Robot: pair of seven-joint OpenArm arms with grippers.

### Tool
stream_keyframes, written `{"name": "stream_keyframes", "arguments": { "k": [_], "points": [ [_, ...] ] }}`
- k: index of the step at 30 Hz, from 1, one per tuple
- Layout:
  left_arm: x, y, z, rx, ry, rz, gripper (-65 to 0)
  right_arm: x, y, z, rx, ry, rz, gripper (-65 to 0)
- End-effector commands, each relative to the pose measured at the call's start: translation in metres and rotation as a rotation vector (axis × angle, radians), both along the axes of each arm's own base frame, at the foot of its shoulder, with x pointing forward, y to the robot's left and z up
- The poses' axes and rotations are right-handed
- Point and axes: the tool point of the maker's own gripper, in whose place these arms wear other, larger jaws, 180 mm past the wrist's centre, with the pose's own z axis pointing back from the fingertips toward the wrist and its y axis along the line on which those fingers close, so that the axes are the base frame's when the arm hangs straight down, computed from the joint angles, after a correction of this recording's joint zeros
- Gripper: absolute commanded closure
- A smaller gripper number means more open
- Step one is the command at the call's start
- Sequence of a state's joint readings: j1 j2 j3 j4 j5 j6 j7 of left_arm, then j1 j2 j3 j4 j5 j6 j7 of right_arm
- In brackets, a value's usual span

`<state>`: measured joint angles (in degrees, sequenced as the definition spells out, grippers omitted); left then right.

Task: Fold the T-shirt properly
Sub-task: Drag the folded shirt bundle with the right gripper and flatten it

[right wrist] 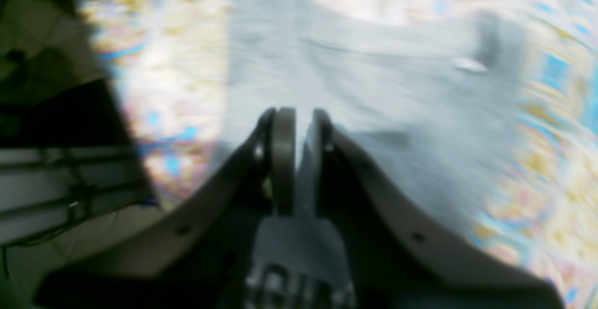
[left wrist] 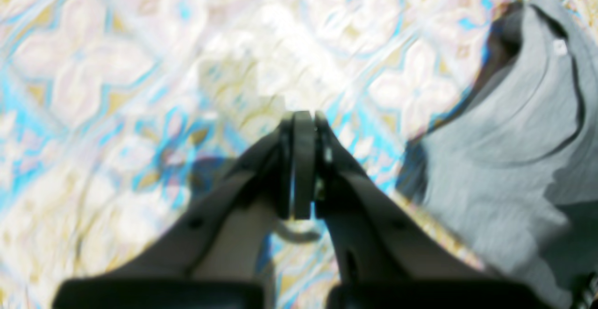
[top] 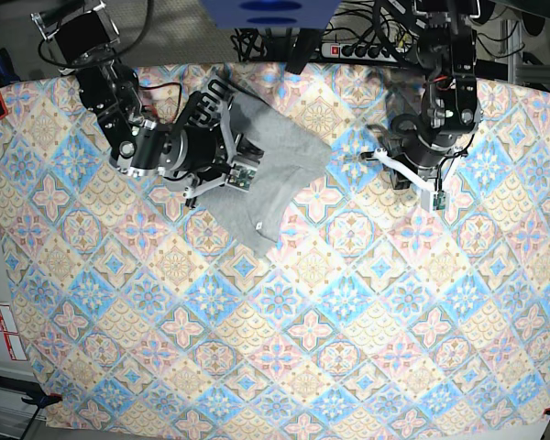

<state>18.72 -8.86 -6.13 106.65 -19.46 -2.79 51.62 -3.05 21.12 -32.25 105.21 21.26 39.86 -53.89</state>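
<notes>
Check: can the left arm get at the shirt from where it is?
Probably yes: only bare tablecloth lies between the shut left gripper and the shirt, whose near edge is free. The right gripper grips the far side.

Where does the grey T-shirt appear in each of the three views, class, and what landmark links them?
Left wrist: the light heather-grey cotton T-shirt fills the right edge.
Right wrist: it spreads across the upper centre, some cloth between the right tool fingers.
Base: upper centre-left, beside the right arm.
Shared landmark: the colourful patterned tablecloth underneath.
</notes>
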Motion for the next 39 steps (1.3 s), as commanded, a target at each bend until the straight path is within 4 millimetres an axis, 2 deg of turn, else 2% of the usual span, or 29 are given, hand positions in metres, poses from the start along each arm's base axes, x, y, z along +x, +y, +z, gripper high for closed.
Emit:
{"name": "stream_keyframes", "arguments": {
  "k": [1, 3, 6, 10, 15, 26, 30, 33, 35, 39],
  "points": [
    [0.002, 0.001, 0.009, 0.002, -0.032, 0.0, 0.0, 0.004, 0.018, 0.015, 0.06, -0.029, 0.033, -5.6],
    [-0.004, 0.001, 0.007, 0.003, -0.023, -0.001, 0.0, -0.005, 0.043, 0.017, 0.09, -0.02, 0.088, -5.5],
    [-0.008, 0.0, 0.006, 0.001, -0.015, -0.001, 0.0, -0.021, 0.059, -0.008, 0.077, 0.067, 0.125, -5.5],
    [-0.012, -0.002, 0.004, -0.005, -0.006, 0.001, 0.0, -0.035, 0.063, -0.04, 0.043, 0.176, 0.114, -5.1],
    [-0.012, -0.001, 0.004, -0.003, -0.006, 0.0, 0.0, -0.025, 0.049, -0.072, -0.034, 0.242, 0.093, -3.5],
    [-0.013, -0.001, 0.004, -0.002, -0.006, 0.0, 0.0, 0.021, 0.026, -0.096, -0.019, 0.264, -0.025, -3.5],
    [-0.012, 0.0, 0.004, 0.0, -0.006, 0.0, 0.0, 0.047, 0.004, -0.102, -0.005, 0.268, -0.129, -3.5],
    [-0.012, 0.0, 0.004, 0.0, -0.006, 0.0, 0.0, 0.074, -0.017, -0.1, -0.003, 0.251, -0.219, -3.5],
    [-0.012, 0.0, 0.004, 0.0, -0.006, 0.0, 0.0, 0.09, -0.033, -0.099, -0.04, 0.216, -0.25, -3.5],
    [-0.012, 0.001, 0.004, 0.002, -0.006, 0.0, 0.0, 0.111, -0.066, -0.099, -0.121, 0.152, -0.308, -3.5]
  ]
}}
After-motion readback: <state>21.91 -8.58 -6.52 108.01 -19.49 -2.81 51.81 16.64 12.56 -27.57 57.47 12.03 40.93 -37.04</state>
